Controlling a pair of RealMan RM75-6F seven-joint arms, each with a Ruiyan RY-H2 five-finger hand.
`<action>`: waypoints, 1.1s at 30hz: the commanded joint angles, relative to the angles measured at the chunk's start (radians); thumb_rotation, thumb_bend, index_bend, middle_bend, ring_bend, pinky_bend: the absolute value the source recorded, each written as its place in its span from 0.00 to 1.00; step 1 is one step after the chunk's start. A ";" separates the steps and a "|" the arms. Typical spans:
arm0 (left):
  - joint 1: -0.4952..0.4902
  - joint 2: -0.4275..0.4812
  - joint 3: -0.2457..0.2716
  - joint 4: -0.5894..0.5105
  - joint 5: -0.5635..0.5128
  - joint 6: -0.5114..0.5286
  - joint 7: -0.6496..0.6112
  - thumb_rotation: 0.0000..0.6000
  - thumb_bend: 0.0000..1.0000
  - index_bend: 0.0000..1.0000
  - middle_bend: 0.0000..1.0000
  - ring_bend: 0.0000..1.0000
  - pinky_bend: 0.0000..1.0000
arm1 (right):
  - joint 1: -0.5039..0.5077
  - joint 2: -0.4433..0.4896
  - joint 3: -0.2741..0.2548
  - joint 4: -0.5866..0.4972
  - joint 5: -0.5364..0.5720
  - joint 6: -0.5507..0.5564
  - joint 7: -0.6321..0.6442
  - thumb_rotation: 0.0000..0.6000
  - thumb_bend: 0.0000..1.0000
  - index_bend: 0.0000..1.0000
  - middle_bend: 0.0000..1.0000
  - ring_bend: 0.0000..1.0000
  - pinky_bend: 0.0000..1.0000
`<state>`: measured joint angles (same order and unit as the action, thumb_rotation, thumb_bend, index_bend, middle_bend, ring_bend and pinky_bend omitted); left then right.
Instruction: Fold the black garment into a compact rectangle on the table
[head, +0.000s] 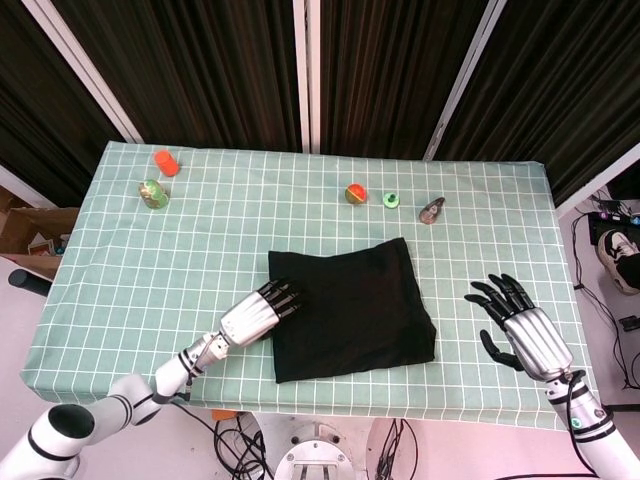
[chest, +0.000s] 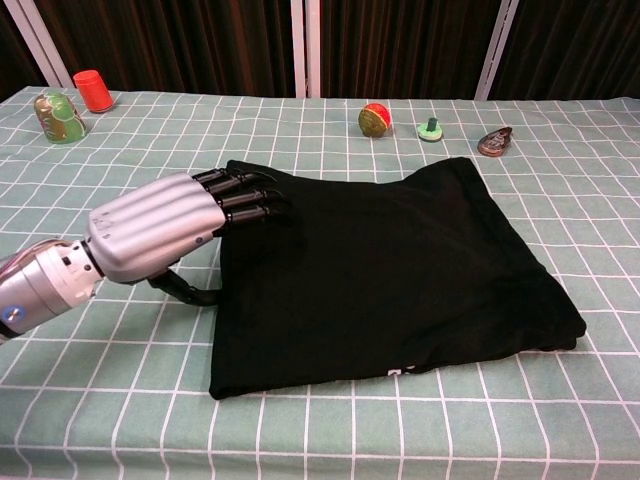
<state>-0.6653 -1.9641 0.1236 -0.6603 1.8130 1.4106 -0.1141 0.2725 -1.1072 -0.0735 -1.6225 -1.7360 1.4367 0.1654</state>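
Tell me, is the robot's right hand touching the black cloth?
No, in the head view the right hand hovers open over bare tablecloth, well clear of the black garment, while the left hand reaches onto its edge.

One black garment (head: 352, 309), two robot hands: left (head: 258, 314), right (head: 528, 335); five small objects.
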 joint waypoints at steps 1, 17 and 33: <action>-0.005 -0.089 -0.003 0.122 0.018 0.045 -0.086 1.00 0.03 0.18 0.13 0.06 0.15 | -0.003 -0.002 0.002 0.001 0.001 0.000 0.001 1.00 0.51 0.23 0.14 0.00 0.03; -0.018 -0.202 0.011 0.340 0.005 0.058 -0.246 1.00 0.30 0.42 0.21 0.09 0.17 | -0.023 -0.007 0.012 0.005 0.014 0.004 0.007 1.00 0.51 0.23 0.14 0.00 0.03; 0.078 -0.041 -0.011 0.217 -0.059 0.165 -0.231 1.00 0.58 0.55 0.31 0.14 0.18 | -0.025 -0.024 0.024 0.015 0.010 0.001 0.017 1.00 0.50 0.23 0.14 0.00 0.03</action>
<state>-0.6136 -2.0750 0.1209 -0.3772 1.7710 1.5545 -0.3799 0.2477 -1.1309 -0.0494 -1.6077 -1.7264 1.4378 0.1823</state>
